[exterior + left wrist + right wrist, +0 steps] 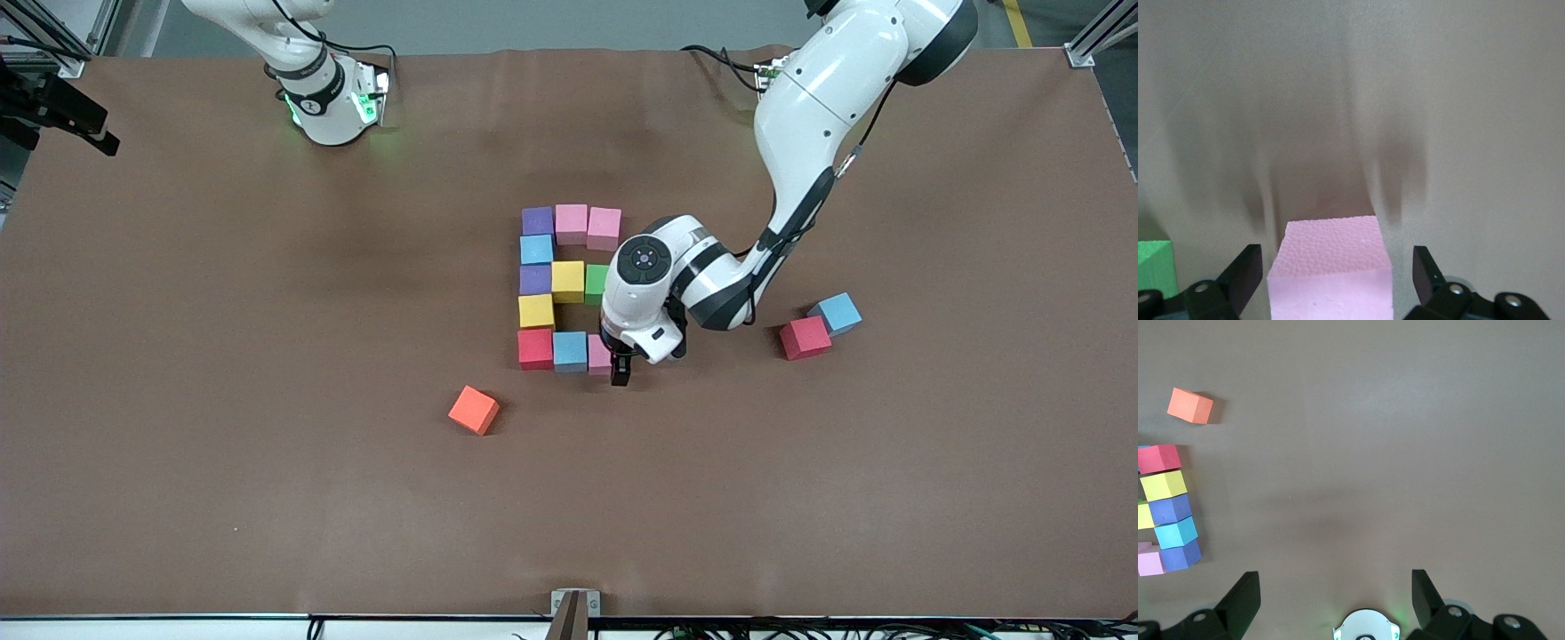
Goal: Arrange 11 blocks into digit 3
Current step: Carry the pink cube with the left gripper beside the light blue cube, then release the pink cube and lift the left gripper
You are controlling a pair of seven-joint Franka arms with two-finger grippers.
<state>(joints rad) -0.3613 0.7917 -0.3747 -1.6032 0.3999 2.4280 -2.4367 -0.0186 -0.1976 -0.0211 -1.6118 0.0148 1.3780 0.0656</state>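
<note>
in the front view the figure of blocks lies in the middle of the brown desk: a purple cube and two pink ones make the bar closest to the robots, a light blue cube, a second purple, a yellow cube and a red cube make the column toward the right arm's end, a yellow and a green cube make the middle bar, and a light blue and a pink cube continue the bar nearest the camera. the left pincer is down at this pink cube, at the end of that bar. an orange cube lies alone, nearer to the camera than the figure. a red cube touching a blue cube lies apart, toward the left arm's end. the right arm waits, folded over its base. in the left wrist view the left pincer is wide open, one finger on each side of the pink cube with a gap to it, so it holds nothing. in the right wrist view the right pincer is open and empty, high over the desk near its base, and the column and the orange cube show at the edge.
</note>
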